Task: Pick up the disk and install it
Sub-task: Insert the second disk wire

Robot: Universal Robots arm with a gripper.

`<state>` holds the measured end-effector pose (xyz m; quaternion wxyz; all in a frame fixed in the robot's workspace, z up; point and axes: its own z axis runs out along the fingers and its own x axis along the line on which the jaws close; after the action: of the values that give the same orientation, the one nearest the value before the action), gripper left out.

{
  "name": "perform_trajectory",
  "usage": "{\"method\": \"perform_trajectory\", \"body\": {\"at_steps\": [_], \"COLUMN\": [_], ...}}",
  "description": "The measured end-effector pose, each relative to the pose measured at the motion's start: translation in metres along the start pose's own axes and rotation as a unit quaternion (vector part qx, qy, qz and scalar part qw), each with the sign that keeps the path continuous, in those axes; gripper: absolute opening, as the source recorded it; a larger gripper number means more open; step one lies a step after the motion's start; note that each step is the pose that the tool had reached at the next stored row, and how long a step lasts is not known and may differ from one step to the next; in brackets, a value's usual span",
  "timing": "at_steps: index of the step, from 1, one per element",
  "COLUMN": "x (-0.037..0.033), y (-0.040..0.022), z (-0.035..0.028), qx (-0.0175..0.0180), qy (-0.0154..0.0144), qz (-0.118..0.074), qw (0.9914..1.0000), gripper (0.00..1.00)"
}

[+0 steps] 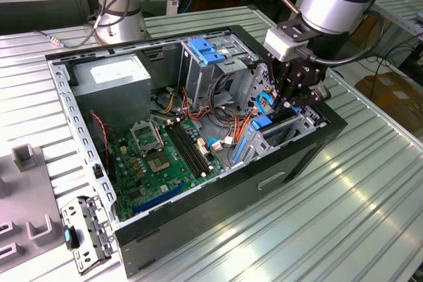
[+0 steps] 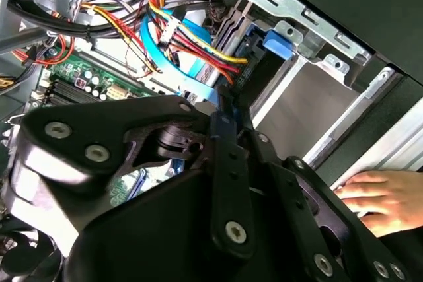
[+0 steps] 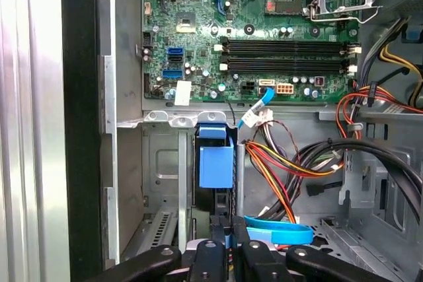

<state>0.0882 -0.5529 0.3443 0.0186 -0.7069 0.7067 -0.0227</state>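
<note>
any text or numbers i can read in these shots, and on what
None can be read.
White sticker on the grey power supply box: print too small to read.
Motherboard: white markings and a small white sticker, too small to read.
The disk sits edge-on in the drive bay beneath the gripper; its label face is hidden.

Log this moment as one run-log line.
stage: install | gripper: over drive bay | blue-framed rectangular disk: standing in bay slot | hand: beside black computer case
</note>
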Motion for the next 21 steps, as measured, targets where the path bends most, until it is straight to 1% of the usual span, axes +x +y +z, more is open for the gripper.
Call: {"method": "perform_trajectory", "body": {"at_steps": [5,11,12,13,14,15,17,18,19,20,21], "x": [0.0010,0.0011,0.0011,0.0011,0.0011,0.0011,0.0010,0.0010,0.0009,0.0002,0.0002], "y": [0.0005,0.0005,0.0005,0.0005,0.0004,0.0002,-0.0004,-0.0006,-0.0007,-0.0008,-0.0008], "z": [0.0042,0.0046,0.0047,0.0047,0.0036,0.0010,-0.0104,-0.0133,-0.0151,-0.0168,-0.0170], "qx": [0.0000,0.0001,0.0001,0.0001,0.0001,0.0001,0.0001,0.0001,0.0000,0.0000,0.0001], "qy": [-0.0002,-0.0004,-0.0006,-0.0007,-0.0008,-0.0007,-0.0005,-0.0004,-0.0002,0.0015,0.0016], "qz": [0.000,0.000,0.000,0.000,0.000,0.000,0.000,0.000,0.000,0.000,0.000], "qw": [1.00000,1.00000,1.00000,1.00000,1.00000,1.00000,1.00000,1.00000,1.00000,1.00000,1.00000], "gripper": [0.16,0.16,0.17,0.24,0.24,0.24,0.24,0.24,0.24,0.24,0.24]}}
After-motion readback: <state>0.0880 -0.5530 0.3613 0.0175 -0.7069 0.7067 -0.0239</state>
